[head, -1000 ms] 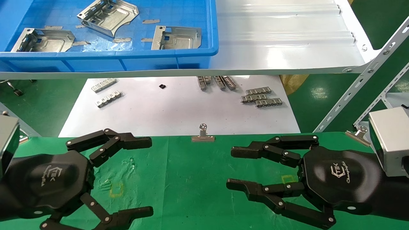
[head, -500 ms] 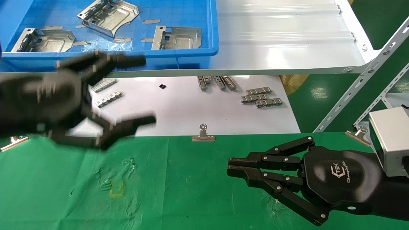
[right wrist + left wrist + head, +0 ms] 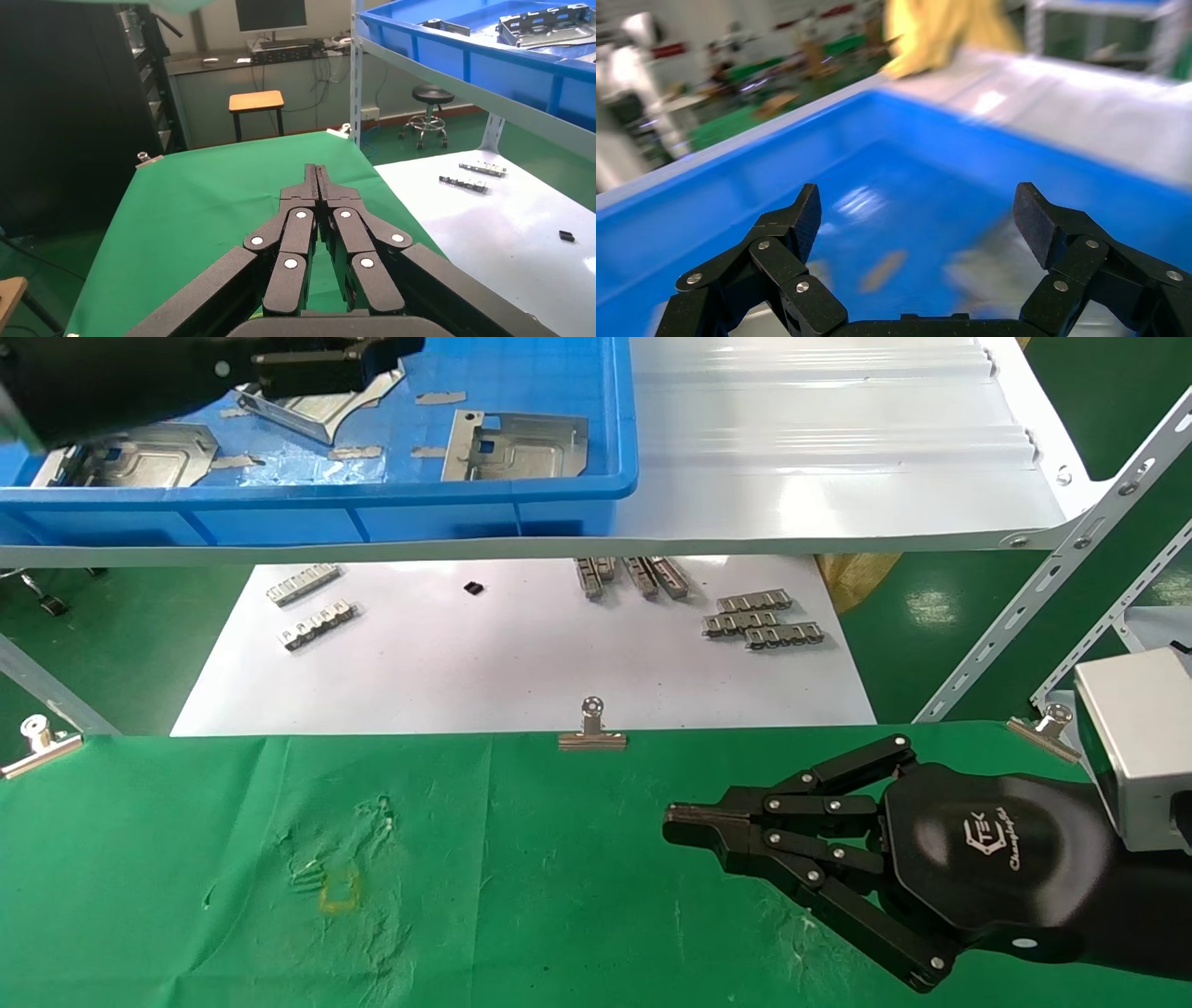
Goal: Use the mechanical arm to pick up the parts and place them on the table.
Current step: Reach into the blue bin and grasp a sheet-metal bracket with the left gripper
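Note:
Three silver parts lie in the blue bin (image 3: 372, 514): one at the left (image 3: 140, 453), one in the middle (image 3: 321, 416) and one at the right (image 3: 517, 447). My left gripper (image 3: 358, 360) is open and empty above the bin, over the middle part, which it partly hides. In the left wrist view its fingers (image 3: 800, 217) stand wide apart around the gripper's centre (image 3: 916, 217), with a blurred silver part (image 3: 993, 270) below. My right gripper (image 3: 675, 826) is shut and empty, high over the green table (image 3: 521, 896); its closed tips (image 3: 317, 172) show in the right wrist view.
The bin stands on a white shelf (image 3: 819, 458) above a white board (image 3: 521, 663) that carries small toothed strips (image 3: 759, 621). A binder clip (image 3: 591, 728) holds the cloth's far edge. A slotted metal strut (image 3: 1043, 589) slants at the right.
My left arm has risen from the green table up and away to above the blue bin, still open. My right gripper has shut and stayed over the table.

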Controlling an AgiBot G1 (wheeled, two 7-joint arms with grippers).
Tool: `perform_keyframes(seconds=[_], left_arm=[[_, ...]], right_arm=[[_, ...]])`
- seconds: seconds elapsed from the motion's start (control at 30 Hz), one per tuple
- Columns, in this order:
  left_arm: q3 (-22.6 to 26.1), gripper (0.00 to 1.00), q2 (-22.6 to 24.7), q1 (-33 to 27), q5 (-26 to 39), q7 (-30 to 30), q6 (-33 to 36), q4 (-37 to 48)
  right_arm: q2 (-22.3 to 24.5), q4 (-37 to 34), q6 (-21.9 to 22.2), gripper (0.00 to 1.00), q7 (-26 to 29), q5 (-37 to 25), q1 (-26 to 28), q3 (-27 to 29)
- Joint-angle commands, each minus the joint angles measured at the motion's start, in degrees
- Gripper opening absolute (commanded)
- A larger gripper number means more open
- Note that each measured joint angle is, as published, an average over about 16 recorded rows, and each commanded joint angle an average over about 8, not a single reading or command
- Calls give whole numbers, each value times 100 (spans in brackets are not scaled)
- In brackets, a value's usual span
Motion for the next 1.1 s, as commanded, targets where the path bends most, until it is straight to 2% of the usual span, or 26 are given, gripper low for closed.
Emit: perform_keyframes(seconds=[0.03, 0.17, 0.2, 0.23, 0.3, 0.53, 0.77, 1.1], left_arm=[[76, 79, 171, -254, 231, 191, -389, 471], [227, 29, 358, -563, 536, 411, -869, 1040], [261, 18, 388, -628, 599, 466, -957, 1151], [290, 9, 410, -685, 653, 517, -1031, 1246], [340, 0, 444, -787, 744, 620, -1165, 1416], [434, 0, 496, -1022, 918, 818, -1581, 1867], [462, 0, 568, -1092, 968, 758, -1877, 2183], [486, 0, 622, -1061, 1003, 581, -1860, 2340]], right_arm=[[0, 0, 0, 42, 0, 0, 0, 0], [0, 0, 0, 90, 0, 0, 0, 0], [0, 0, 0, 98, 0, 0, 0, 0], [0, 0, 0, 100, 0, 0, 0, 0], [0, 0, 0, 100, 0, 0, 0, 0], [0, 0, 0, 100, 0, 0, 0, -1], [0, 0, 0, 100, 0, 1, 0, -1], [0, 0, 0, 100, -1, 1, 0, -1]])
